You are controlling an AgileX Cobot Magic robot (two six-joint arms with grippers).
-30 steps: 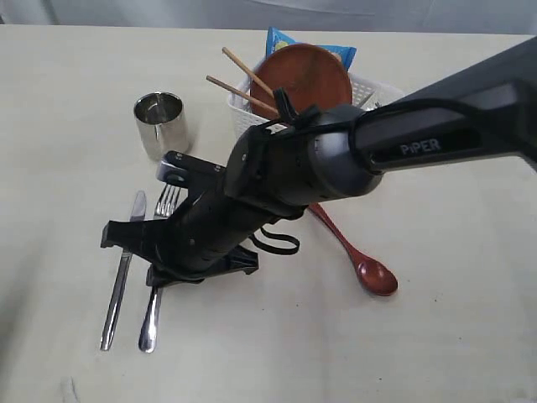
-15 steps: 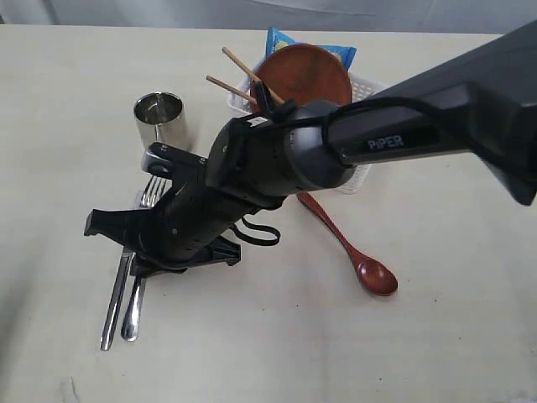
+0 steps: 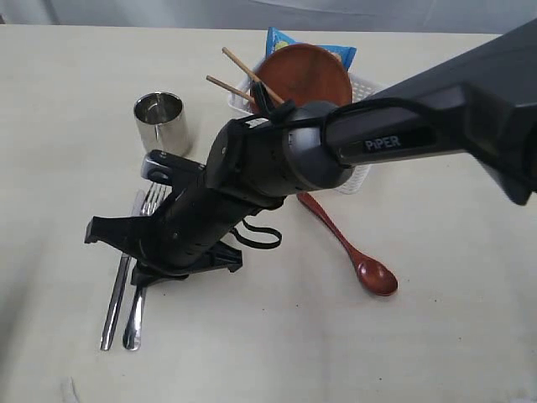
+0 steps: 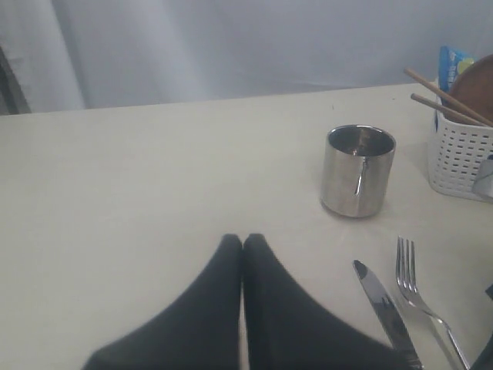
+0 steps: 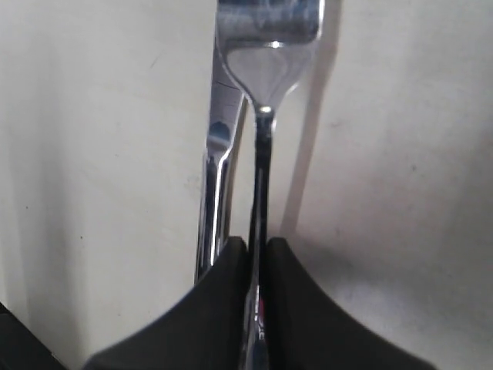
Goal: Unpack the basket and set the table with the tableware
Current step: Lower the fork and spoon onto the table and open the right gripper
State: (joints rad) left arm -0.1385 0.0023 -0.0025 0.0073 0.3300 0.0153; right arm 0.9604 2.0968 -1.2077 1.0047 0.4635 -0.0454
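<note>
Far left on the table [image 3: 453, 336] the knife [image 3: 115, 304] lies flat with the fork [image 3: 132, 323] just beside it, nearly parallel. The right gripper [image 5: 258, 245] is over on that side, jaws pinched narrow on the fork's handle, tines pointing toward the steel cup [image 3: 161, 123], which stands upright behind the cutlery. The left gripper [image 4: 243, 240] hangs over bare table near the cup, fingers pressed together, holding nothing. Moving right, the chopsticks [image 3: 242, 71] poke out of the white basket [image 3: 366, 86]. The brown plate [image 3: 304, 77] leans on edge inside it with a blue packet [image 3: 279, 39] behind. The wooden spoon [image 3: 344, 243] lies on the table in front of the basket, bowl end nearest the camera
</note>
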